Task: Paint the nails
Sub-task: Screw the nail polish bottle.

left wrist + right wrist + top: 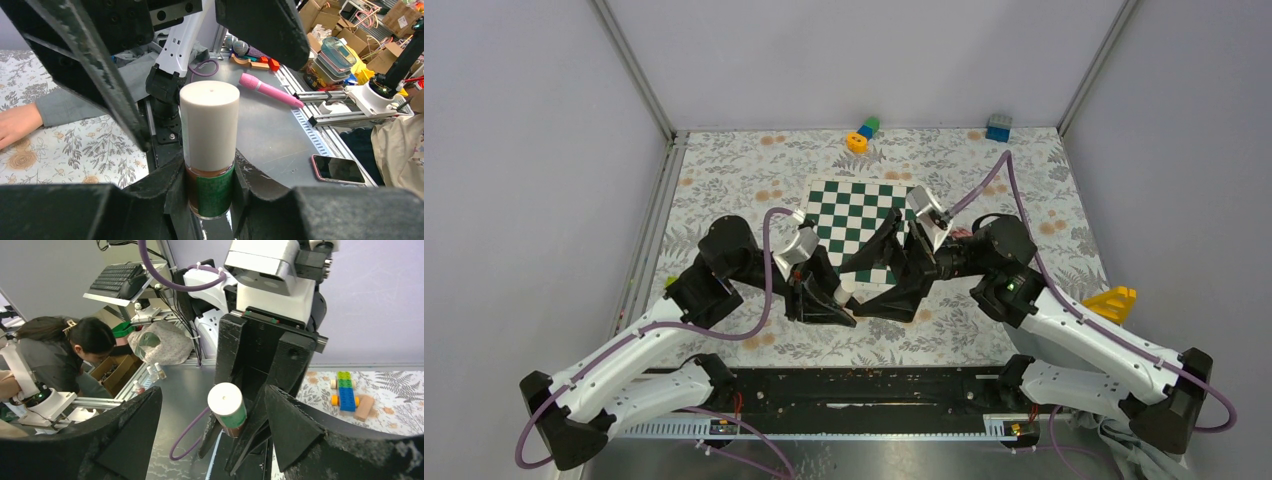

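Note:
My left gripper (209,161) is shut on a nail polish bottle (210,130) with a white cap and a green label, held upright by its lower body. My right gripper (212,390) is open, with a finger on each side of the bottle's cap (225,397) and not touching it. In the top view both grippers (852,305) meet just in front of the chessboard (856,215). A light-skinned hand (15,125) with a grey sleeve rests on the floral mat at the left edge of the left wrist view. Its nails are out of view.
A yellow, green and blue toy (862,133) and a blue brick (998,127) lie at the back edge. A yellow toy (1112,300) sits at the right. Beyond the table are a pink microphone (270,90), a phone (339,169) and a person (65,350).

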`<state>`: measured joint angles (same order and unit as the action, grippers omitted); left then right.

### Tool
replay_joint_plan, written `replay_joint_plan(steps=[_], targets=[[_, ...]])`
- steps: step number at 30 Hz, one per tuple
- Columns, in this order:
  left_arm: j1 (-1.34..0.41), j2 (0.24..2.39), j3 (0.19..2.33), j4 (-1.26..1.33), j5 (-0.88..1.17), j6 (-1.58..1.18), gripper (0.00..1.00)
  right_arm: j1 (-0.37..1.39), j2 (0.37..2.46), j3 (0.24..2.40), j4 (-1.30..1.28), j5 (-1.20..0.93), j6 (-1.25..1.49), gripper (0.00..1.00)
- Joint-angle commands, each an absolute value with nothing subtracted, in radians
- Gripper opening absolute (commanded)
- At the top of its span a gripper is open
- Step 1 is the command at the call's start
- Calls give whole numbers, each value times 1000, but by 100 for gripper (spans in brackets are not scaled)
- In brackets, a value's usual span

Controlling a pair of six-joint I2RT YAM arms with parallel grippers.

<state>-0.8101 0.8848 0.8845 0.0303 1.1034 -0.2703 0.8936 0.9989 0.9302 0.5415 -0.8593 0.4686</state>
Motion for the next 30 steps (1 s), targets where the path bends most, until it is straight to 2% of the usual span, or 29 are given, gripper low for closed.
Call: replay_joint_plan(steps=[1, 10, 27, 30], targets=[[-813, 866, 911, 115, 1106, -281, 0, 926, 1006, 970, 621, -898, 486, 82], [-812, 862, 910, 120, 1107, -284, 0, 949, 1029, 983, 621, -895, 482, 79], [-809, 851, 908, 108, 1072, -270, 0, 971, 1054, 988, 573, -851, 454, 52], [-806, 854, 909, 98, 1056, -260, 0, 974, 1055, 988, 554, -841, 438, 45]])
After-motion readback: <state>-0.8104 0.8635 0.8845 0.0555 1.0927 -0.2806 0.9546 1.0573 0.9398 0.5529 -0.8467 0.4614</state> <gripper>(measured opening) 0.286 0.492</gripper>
